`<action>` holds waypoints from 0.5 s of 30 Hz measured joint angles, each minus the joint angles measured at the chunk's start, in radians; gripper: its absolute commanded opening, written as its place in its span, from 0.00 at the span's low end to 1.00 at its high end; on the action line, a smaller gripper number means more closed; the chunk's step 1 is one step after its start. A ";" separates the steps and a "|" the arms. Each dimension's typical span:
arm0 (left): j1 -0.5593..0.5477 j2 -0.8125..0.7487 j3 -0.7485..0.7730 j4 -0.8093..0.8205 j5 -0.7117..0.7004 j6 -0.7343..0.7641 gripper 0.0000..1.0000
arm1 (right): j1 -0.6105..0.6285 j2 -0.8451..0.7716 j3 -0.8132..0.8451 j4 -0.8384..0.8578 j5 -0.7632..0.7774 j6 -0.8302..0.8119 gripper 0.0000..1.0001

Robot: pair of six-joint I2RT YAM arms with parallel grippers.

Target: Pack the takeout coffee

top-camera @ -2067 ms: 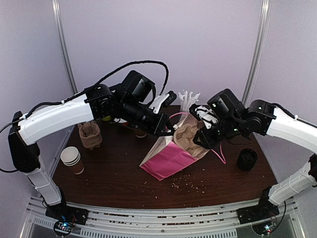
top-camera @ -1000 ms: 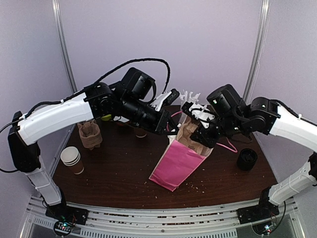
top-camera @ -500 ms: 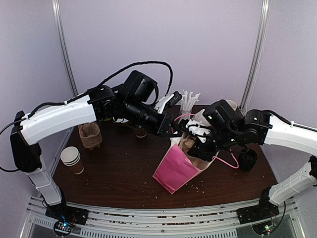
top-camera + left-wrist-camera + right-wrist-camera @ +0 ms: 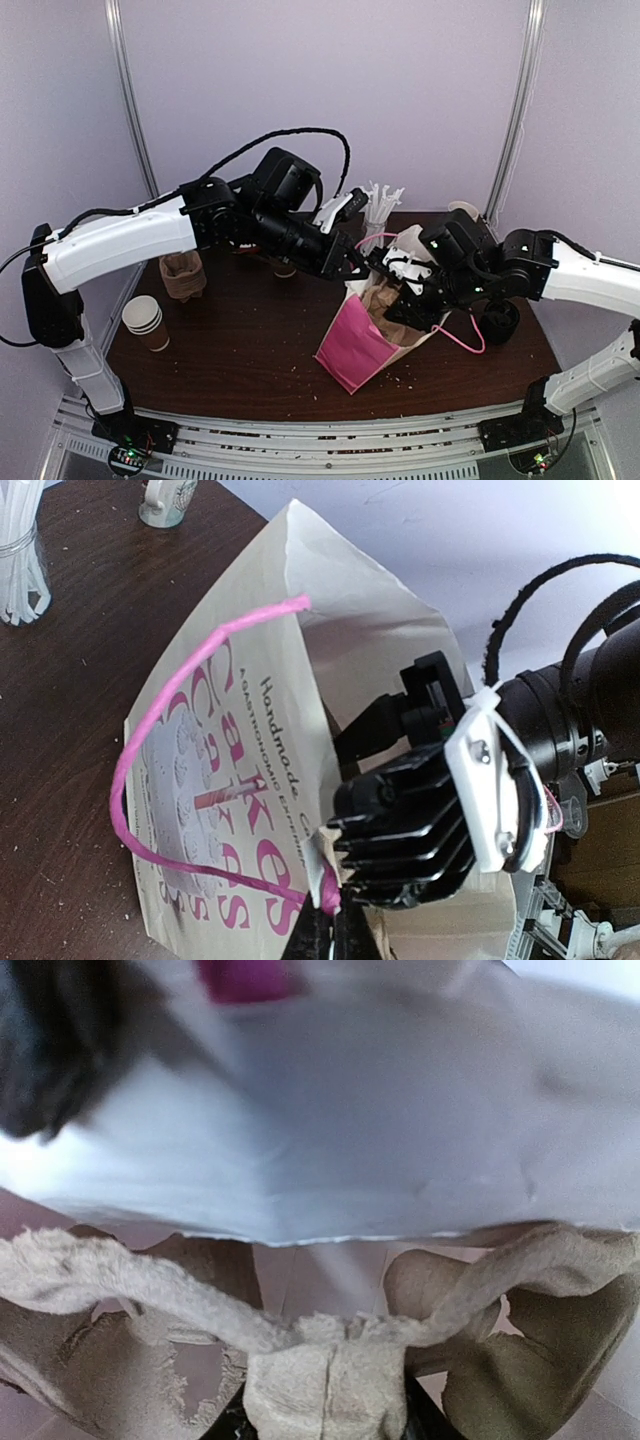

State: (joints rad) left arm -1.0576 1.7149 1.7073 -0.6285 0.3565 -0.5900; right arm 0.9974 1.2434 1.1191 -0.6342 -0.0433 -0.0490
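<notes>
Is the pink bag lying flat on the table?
No, the bag stands tilted on its base, left tool pinching its rim, right tool holding a cardboard tray in its mouth.

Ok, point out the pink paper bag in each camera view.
Top external: the pink paper bag stands tilted at table centre, between both arms.
Left wrist: centre-left, printed white side facing.
Right wrist: only its white wall, across the upper half.
Shared landmark: the pulp cup carrier links top and right wrist; the pink cord handle links top and left wrist.
</notes>
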 measured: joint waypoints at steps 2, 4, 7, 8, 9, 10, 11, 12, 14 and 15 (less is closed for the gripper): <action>0.000 0.000 -0.001 0.000 -0.014 -0.005 0.00 | 0.000 -0.008 -0.002 0.000 0.000 0.000 0.36; 0.000 0.000 -0.001 0.000 -0.030 -0.008 0.00 | 0.000 -0.019 -0.007 -0.003 0.000 0.002 0.36; 0.000 0.000 -0.003 0.000 -0.047 -0.012 0.00 | 0.000 -0.032 -0.010 -0.009 0.000 0.004 0.36; 0.000 0.000 -0.004 -0.001 -0.051 -0.014 0.00 | 0.000 -0.034 -0.010 -0.011 0.000 0.004 0.36; 0.000 0.000 -0.006 -0.001 -0.055 -0.015 0.00 | 0.000 -0.034 -0.010 -0.014 0.000 0.004 0.36; 0.000 0.000 -0.006 -0.002 -0.060 -0.016 0.00 | 0.000 -0.034 -0.010 -0.016 0.000 0.004 0.36; 0.000 0.000 -0.006 -0.002 -0.064 -0.018 0.00 | 0.000 -0.033 -0.011 -0.018 0.000 0.004 0.36; 0.000 0.000 -0.007 -0.002 -0.066 -0.019 0.00 | 0.000 -0.033 -0.011 -0.021 0.000 0.004 0.36; 0.000 0.000 -0.008 -0.002 -0.069 -0.021 0.00 | 0.000 -0.029 -0.011 -0.025 0.000 0.005 0.36; 0.000 0.000 -0.008 -0.002 -0.071 -0.022 0.00 | 0.000 -0.025 -0.011 -0.026 0.000 0.005 0.36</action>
State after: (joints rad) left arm -1.0573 1.7149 1.6989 -0.6300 0.2852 -0.6121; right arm 0.9974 1.2186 1.1084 -0.6601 -0.0437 -0.0441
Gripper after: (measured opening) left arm 0.009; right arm 0.360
